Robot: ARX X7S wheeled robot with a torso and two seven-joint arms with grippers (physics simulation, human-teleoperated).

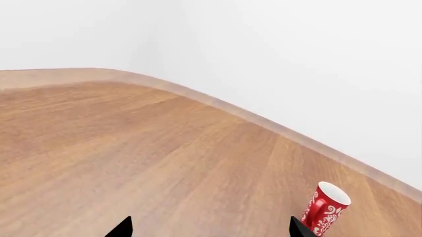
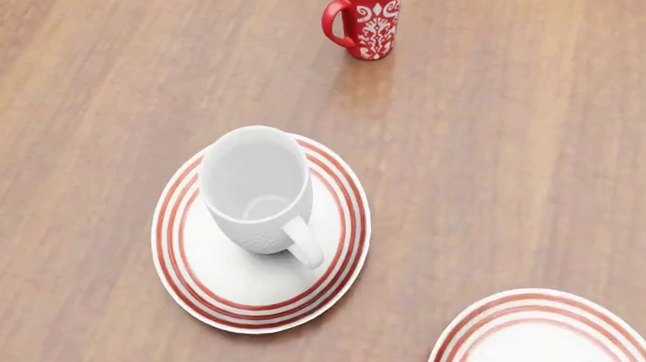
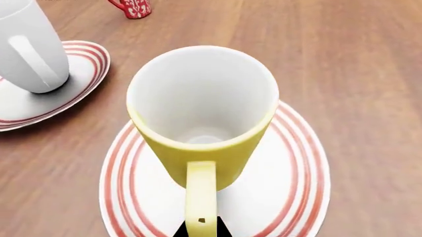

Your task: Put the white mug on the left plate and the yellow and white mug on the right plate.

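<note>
A: What does the white mug look like, and where is it?

B: Large, plain white all over, narrowing toward its base, with a loop handle. It stands upright on the left plate, a round white plate with thin red rings round the rim, resting on the wood-grain tabletop.

A: And the yellow and white mug?

B: Yellow outside with a yellow handle, white inside. It stands upright on the right plate, which sits just beside the left plate. A red mug with a white floral pattern stands on the tabletop well apart from the left plate, on its far side.

A: Anything cut off?

B: In the head view only a slice of the right plate shows at the frame's edge, and the yellow mug is out of that view. The red mug's rim is cropped too.

A: The grippers?

B: The left gripper shows only two dark fingertips spread wide over bare tabletop, released and holding nothing. Of the right gripper only dark tips show either side of the yellow handle; I cannot tell whether it grips the handle.
</note>
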